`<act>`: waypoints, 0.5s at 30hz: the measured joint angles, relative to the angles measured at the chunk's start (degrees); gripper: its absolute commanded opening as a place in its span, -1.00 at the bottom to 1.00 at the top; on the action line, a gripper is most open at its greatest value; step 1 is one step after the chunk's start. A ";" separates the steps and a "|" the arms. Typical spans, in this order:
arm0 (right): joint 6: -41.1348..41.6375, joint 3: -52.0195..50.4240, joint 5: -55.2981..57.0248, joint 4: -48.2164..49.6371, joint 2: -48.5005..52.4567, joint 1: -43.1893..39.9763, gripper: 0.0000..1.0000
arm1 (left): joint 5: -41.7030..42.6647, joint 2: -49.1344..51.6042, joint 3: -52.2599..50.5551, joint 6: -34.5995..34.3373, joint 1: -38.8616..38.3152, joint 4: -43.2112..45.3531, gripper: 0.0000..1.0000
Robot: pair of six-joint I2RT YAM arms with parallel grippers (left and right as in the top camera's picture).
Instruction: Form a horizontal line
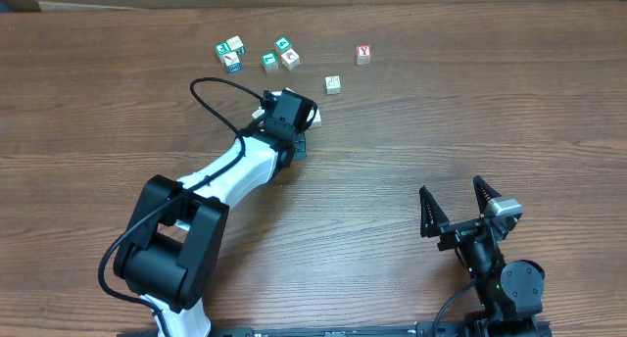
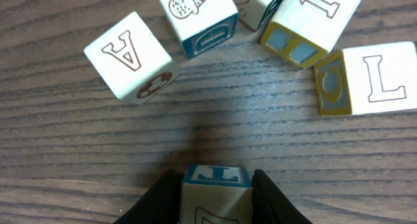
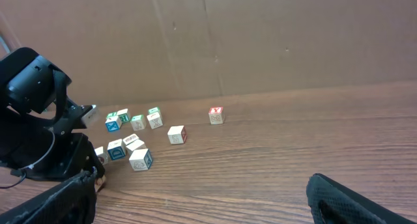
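The left gripper (image 2: 215, 183) is clamped on the T cube (image 2: 215, 174), just short of a loose fan of cubes on the table (image 2: 78, 159). I cannot tell whether the T cube is lifted or resting. No line exists yet. The A cube (image 2: 130, 61), the L cube (image 2: 381, 77) and 3 more between them all lie at different angles. The right gripper (image 1: 452, 190) hangs wide open and empty, well apart from the cubes.

The main risk is probably the fingers. They flank the T cube, so setting it against a neighbour could shove that neighbour askew. A skewed neighbour would also leave a gap or a crooked row. On release, the T cube could twist with a dragging finger.
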 measured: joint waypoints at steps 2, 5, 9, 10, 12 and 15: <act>0.02 0.00 0.02 -0.02 0.00 0.00 1.00 | 0.00 0.37 0.00 0.00 0.00 0.00 -0.35; 0.00 0.00 -0.02 0.00 0.00 0.00 1.00 | 0.00 1.62 0.00 0.02 0.00 0.20 -0.28; 0.00 0.00 0.00 0.00 0.00 0.00 1.00 | -0.02 2.80 -0.07 0.04 0.00 0.68 -0.18; 0.02 0.00 0.00 0.00 0.00 0.02 1.00 | -0.02 2.82 -0.09 0.02 0.00 0.66 -0.13; 0.00 0.00 0.00 0.02 0.00 0.00 1.00 | -0.09 2.82 -0.09 0.24 0.00 0.72 0.03; 0.00 0.00 0.02 0.00 0.00 0.00 1.00 | -0.22 2.82 -0.09 0.72 0.02 0.85 0.19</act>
